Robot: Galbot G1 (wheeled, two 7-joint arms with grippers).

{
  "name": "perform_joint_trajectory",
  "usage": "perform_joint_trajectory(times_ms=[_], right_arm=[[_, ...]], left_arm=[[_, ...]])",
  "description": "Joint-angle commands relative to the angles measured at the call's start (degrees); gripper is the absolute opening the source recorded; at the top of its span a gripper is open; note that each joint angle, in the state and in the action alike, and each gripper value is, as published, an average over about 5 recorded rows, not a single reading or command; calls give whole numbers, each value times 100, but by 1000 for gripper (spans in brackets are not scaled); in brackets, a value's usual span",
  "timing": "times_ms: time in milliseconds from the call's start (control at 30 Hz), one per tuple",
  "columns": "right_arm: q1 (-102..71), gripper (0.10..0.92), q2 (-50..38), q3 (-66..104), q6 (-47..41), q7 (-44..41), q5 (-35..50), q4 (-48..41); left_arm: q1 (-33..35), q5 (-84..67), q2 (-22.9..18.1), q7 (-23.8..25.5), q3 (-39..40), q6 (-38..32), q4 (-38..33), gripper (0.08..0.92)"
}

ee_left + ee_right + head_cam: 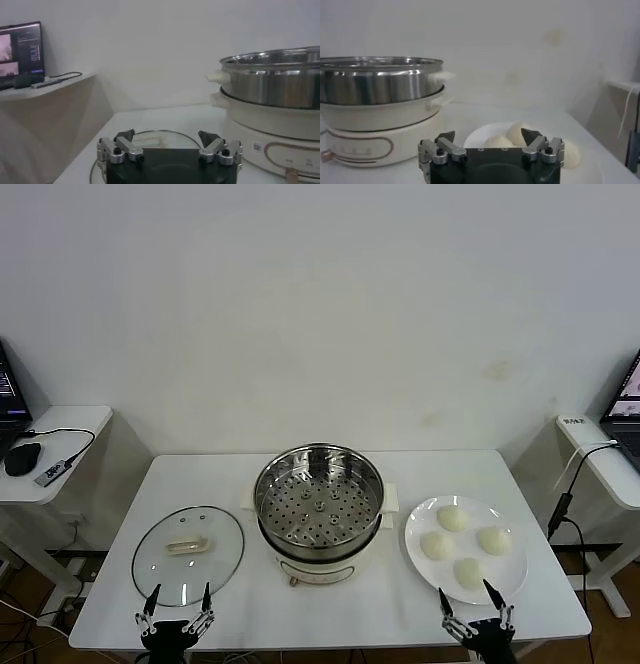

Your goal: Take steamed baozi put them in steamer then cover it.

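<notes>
Left gripper (178,602) at table's (330,609) front edge near left corner — fingers spread, empty, just short of cover (188,554) lying flat on left side. Steamer (318,509) at centre, uncovered, perforated tray bare. Four steamed baozi (466,545) on plate (505,574) at right side. Right gripper (477,607) at front edge beside plate — spread, empty. Judgement: nothing done yet; all buns and lid remain.

The steamer (318,514) stands mid-table, cover (188,555) at its left, baozi (453,518) on a plate (418,564) at its right.
</notes>
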Motion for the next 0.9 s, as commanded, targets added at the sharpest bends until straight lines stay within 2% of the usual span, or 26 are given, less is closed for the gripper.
perform_joint_trajectory(times_ms=[33,233,400,533,633,900], right_arm=[[473,823,-485,378,-292,173,-1124,-38],[1161,823,-1223,553,-893,-372,-2013,-99],[2039,823,-2256,485,-1319,-1162,-2487,-621],[2795,823,-3099,158,-1379,-1970,-2667,-1272],[3420,823,-3698,-295,-1307,-2572,-2755,-1712],[5428,823,-4855,-2364,-1187,-4282,-2422,-2562]], left_arm=[[-1,147,6,-8,8,197,-144,823],[-73,587,139,-2,59,43,-14,823],[-130,762,198,-117,74,174,-20,823],[-176,862,194,-104,56,253,-48,823],[-210,1012,161,121,-6,256,-33,823],[-229,1292,39,343,-45,286,36,823]])
